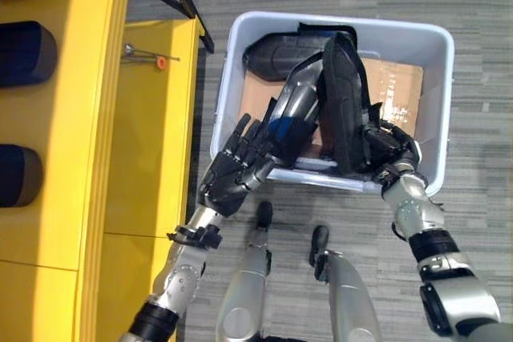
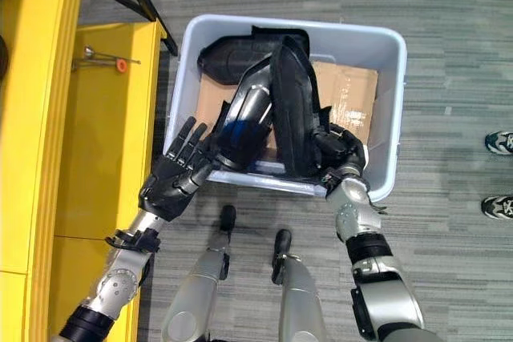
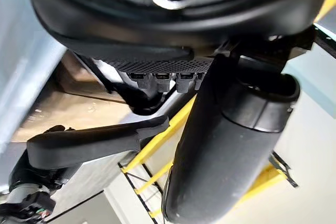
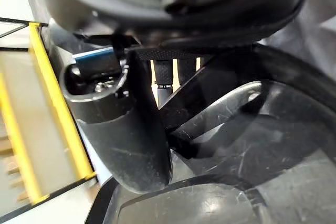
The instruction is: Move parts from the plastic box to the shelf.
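Pale plastic box [image 1: 439, 78] on grey carpet, just beside the yellow shelf [image 1: 88, 118]. Large black part [image 1: 341, 102] standing tilted over the box's near wall, held by the right hand alone. Left hand [image 1: 232, 170] at the box's near-left corner, fingers straight and spread, beside a separate silver-and-blue part; released, not curled. Right hand [image 1: 385, 150] at the box's near-right side, under the large part's black edge; fingers mostly hidden behind it, clenched on the part. Second black part [image 1: 272, 54] lying at the box's far-left side on brown cardboard [image 1: 397, 86]. Person's shoes [image 2: 498, 174] on carpet, well right of the box.
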`<state>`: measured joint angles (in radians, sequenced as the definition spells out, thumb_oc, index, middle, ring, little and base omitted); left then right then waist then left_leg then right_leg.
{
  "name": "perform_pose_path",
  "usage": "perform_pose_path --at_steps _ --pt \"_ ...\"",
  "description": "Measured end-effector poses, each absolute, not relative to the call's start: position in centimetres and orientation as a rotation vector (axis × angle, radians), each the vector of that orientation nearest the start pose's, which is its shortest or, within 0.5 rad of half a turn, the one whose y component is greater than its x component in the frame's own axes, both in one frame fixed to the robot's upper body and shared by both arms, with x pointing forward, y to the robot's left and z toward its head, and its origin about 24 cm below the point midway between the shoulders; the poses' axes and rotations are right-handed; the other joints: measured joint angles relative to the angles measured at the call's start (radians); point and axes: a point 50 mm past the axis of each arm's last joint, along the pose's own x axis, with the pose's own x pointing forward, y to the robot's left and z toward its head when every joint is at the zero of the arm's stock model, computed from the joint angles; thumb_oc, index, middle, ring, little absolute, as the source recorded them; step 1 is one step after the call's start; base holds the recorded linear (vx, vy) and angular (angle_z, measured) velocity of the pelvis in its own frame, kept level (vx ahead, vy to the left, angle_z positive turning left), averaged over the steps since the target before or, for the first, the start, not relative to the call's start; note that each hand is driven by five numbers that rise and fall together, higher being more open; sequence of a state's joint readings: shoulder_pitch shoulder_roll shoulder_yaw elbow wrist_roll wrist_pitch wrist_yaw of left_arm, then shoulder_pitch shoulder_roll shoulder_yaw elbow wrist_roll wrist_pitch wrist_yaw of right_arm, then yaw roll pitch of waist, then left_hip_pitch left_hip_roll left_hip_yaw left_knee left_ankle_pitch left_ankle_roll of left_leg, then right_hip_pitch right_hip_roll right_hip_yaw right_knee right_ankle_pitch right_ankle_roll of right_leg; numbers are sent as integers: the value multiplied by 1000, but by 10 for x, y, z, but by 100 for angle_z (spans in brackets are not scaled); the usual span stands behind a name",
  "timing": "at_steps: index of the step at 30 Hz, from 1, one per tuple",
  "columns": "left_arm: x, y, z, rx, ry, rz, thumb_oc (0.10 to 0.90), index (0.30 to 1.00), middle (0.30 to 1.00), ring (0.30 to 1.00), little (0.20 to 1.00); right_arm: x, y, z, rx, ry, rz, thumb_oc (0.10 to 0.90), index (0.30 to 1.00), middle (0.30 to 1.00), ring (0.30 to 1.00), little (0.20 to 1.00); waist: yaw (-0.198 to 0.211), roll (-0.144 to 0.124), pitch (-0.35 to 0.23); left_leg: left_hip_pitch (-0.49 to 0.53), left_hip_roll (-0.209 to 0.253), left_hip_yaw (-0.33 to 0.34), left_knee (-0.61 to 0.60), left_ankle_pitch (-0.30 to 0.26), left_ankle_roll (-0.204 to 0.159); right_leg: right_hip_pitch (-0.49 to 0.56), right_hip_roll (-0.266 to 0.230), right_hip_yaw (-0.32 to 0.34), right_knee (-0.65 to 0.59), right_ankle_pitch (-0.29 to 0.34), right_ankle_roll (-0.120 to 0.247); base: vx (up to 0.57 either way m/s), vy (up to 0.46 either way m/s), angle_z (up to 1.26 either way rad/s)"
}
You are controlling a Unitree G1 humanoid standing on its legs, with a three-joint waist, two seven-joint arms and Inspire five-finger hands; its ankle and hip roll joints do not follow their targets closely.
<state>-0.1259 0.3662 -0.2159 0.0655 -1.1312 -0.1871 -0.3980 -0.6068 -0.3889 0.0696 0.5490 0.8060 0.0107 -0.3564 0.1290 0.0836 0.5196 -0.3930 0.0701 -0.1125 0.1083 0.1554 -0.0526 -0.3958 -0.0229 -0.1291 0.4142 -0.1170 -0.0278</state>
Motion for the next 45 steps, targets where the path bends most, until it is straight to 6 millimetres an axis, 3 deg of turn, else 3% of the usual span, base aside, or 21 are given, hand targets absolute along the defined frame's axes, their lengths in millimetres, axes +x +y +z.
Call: perform_pose_path --at_steps 3,5,10,11,13,21,24,26,30,31,32,33,34,35,37,40,42,45 --pt "267 171 79 -732 -233 -479 900 1000 1000 1000 1000 357 -222 104 400 35 -347 400 300 300 300 300 -7 -11 -4 56 2 2 -6 -14 6 70 3 6 -41 5 7 126 -35 -6" --pt "264 179 77 -727 -237 -450 900 1000 1000 1000 1000 356 -217 101 396 49 -350 400 300 300 300 300 -13 -42 -26 78 3 17 -10 -24 8 96 5 16 -61 10 11 115 -28 -15" --pt "262 178 73 -724 -209 -459 900 1000 1000 1000 1000 348 -218 88 423 91 -374 400 300 300 300 300 -15 -82 -66 139 6 32 -14 -45 6 180 6 33 -122 21 21 132 -48 -7" --pt "259 178 67 -715 -185 -449 900 1000 1000 1000 1000 342 -215 79 435 115 -373 400 300 300 300 300 -13 -85 -74 179 4 36 -16 -52 10 232 6 36 -150 24 25 93 -69 -4" --pt "249 179 54 -732 -149 -417 900 1000 1000 1000 1000 328 -209 59 448 160 -357 400 300 300 300 300 -16 -94 -148 190 2 38 -30 -64 10 253 5 37 -188 26 28 83 -107 0" --pt "232 181 34 -740 -111 -329 900 1000 1000 1000 1000 301 -170 20 414 296 -188 400 300 300 300 300 -10 -93 -201 276 -5 17 -40 -75 18 373 6 10 -251 27 29 51 -125 10" --pt "225 182 26 -752 -85 -302 900 1000 1000 1000 1000 286 -142 -1 393 393 -91 400 300 300 300 300 8 -80 -220 303 -7 -18 -45 -73 13 416 16 -22 -255 16 25 25 -110 29" --pt "221 183 22 -753 -71 -290 900 1000 1000 1000 1000 279 -134 -8 379 427 -63 400 300 300 300 300 19 -69 -233 310 -7 -40 -48 -70 4 432 19 -42 -253 8 22 -50 -33 37" --pt "206 184 9 -783 -29 -234 900 1000 1000 1000 1000 268 -108 -17 361 482 41 400 300 300 300 300 70 -15 -272 299 4 -61 -97 -58 -1 421 28 -87 -227 0 10 -131 -14 40" --pt "202 183 5 -796 -17 -222 900 1000 1000 1000 1000 264 -105 -19 358 493 58 400 300 300 300 300 64 -4 -283 293 16 -39 -129 -58 10 422 24 -114 -225 2 6 -231 22 121" --pt "202 182 1 -800 -8 -236 900 1000 1000 1000 1000 255 -105 -20 369 493 59 400 300 300 300 300 56 -15 -289 289 52 109 -157 -113 37 423 -9 -184 -241 15 -12 -343 54 148" --pt "202 182 0 -800 -3 -242 900 1000 1000 1000 1000 252 -106 -20 374 492 62 400 300 300 300 300 47 -22 -288 273 67 184 -152 -144 36 420 -24 -210 -244 18 -16 -279 60 172" --pt "200 182 -9 -803 28 -234 900 1000 1000 1000 1000 245 -111 -23 368 495 68 400 300 300 300 300 40 -28 -290 243 99 289 -72 -140 39 414 -54 -268 -242 13 -24 -241 73 128" --pt "199 182 -12 -803 44 -229 900 1000 1000 1000 1000 242 -114 -25 365 503 73 400 300 300 300 300 28 -37 -291 227 109 324 17 -145 36 417 -72 -296 -249 12 -23 -126 77 117" --pt "197 177 -15 -807 60 -242 900 1000 1000 1000 1000 235 -124 -32 345 525 73 400 300 300 300 300 10 -69 -292 247 88 331 125 -167 19 403 -128 -312 -232 10 -12 -189 125 63" --pt "200 164 -13 -813 64 -293 900 1000 1000 1000 1000 230 -143 -36 321 534 48 400 300 300 300 300 -35 -85 -296 292 100 370 283 -211 17 401 -190 -354 -204 23 15 -139 263 53" --pt "209 160 -6 -805 37 -328 900 1000 1000 1000 1000 234 -152 -33 350 511 15 400 300 300 300 300 -64 -95 -314 312 40 381 164 -237 35 348 -216 -333 -162 29 62 -149 412 63" --pt "220 161 1 -778 12 -356 900 1000 1000 1000 1000 236 -150 -31 377 499 11 400 300 300 300 300 -61 -104 -319 317 -13 342 54 -208 70 319 -220 -275 -174 36 77 -124 274 69"
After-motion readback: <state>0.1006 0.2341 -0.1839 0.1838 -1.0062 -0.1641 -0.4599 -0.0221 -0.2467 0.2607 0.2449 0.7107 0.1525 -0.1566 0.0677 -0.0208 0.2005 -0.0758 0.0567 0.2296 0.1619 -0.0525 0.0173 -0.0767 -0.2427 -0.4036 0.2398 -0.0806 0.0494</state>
